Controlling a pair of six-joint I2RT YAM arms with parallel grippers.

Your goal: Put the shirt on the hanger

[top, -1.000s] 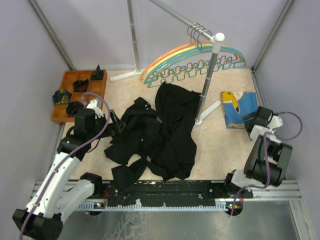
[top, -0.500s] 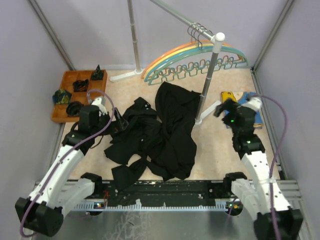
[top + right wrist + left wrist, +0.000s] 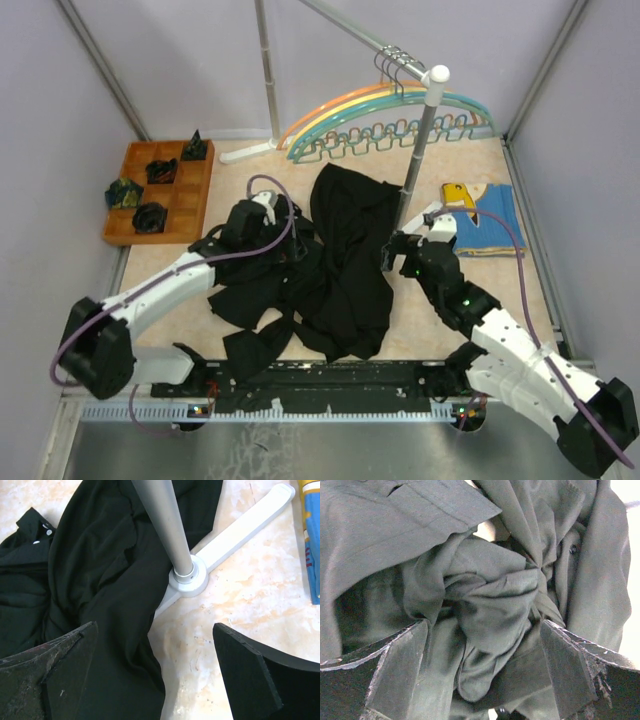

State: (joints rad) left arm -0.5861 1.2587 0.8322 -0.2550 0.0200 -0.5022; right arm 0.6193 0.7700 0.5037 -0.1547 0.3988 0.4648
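The black shirt [image 3: 350, 250] lies crumpled in the middle of the table, its right edge by the rack's foot; it also shows in the right wrist view [image 3: 110, 580]. The orange hanger [image 3: 312, 120] hangs on the rack at the back with other hangers. My left gripper [image 3: 290, 245] is open low over bunched black cloth [image 3: 485, 605] at the shirt's left side, jaws wide on either side of a fold [image 3: 484, 645]. I cannot tell which garment that fold belongs to. My right gripper [image 3: 392, 255] is open and empty [image 3: 154, 645], straddling the shirt's right edge and bare table.
The rack pole [image 3: 415, 160] stands on a white foot [image 3: 187, 577] just ahead of my right gripper. Yellow and teal hangers [image 3: 400, 135] hang beside the orange one. A blue-and-yellow garment [image 3: 480, 215] lies at the right. An orange tray [image 3: 190, 190] sits at the left. More black clothes [image 3: 255, 310] lie left of the shirt.
Both arms have reached inward. The left gripper moved right from beside the tray onto the black cloth. The right gripper moved left from the blue-and-yellow garment to the shirt's edge by the rack foot.
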